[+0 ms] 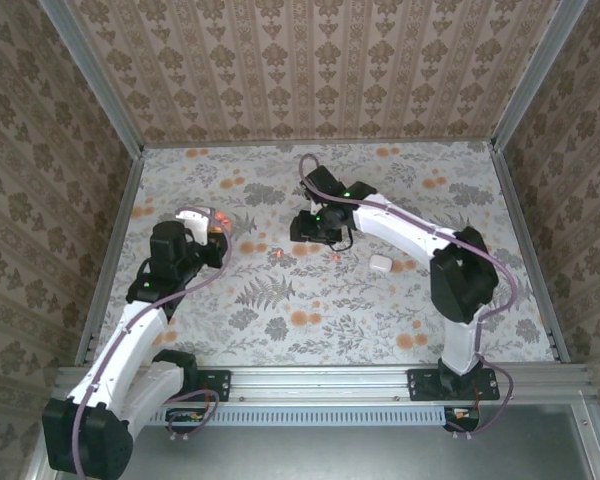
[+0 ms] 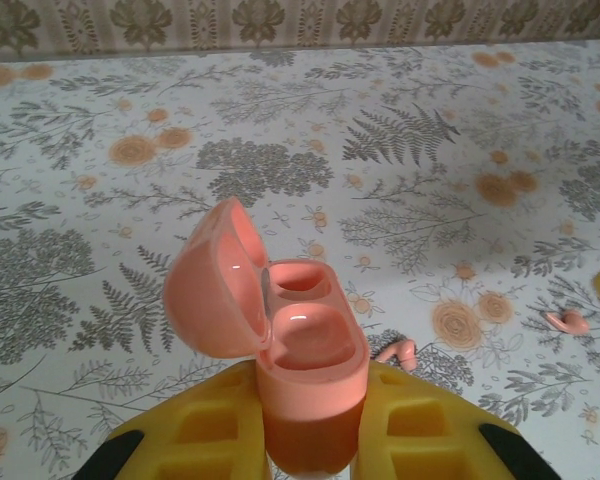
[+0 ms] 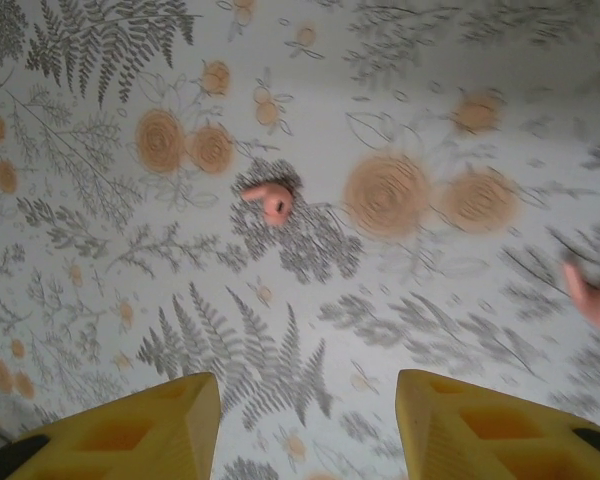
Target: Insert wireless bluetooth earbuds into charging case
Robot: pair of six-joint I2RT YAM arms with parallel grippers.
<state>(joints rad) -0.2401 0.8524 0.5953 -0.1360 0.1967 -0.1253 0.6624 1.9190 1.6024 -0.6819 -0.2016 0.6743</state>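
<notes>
Along the near edge of the worktop [image 1: 310,335] runs a rail [image 1: 320,384] with both arm bases bolted to it. Further in, right of centre, a white box [image 1: 380,264] lies on the floral print. A little beyond it and to its left lie the two coral earbuds [image 1: 277,254], loose on the worktop and apart from each other. In the left wrist view one is near the case and the other is further off to the right.

At about the same depth, on the left, the left hand [image 2: 310,405] is clamped on the case [image 2: 310,350], one yellow finger on each side. The case is upright with its lid [image 2: 215,290] swung open to the left, and both wells are bare (glossy, pale coral inside). Its base is well clear of the worktop.

Right of centre, the right hand [image 3: 305,420] looks down at the worktop. Its fingers stand partly apart with nothing between them. Ahead of them one earbud lies on a dark leaf cluster beside an orange flower, and the other is cut off at the right edge of that view.

Beyond everything stands the patterned back wall [image 1: 320,70].
</notes>
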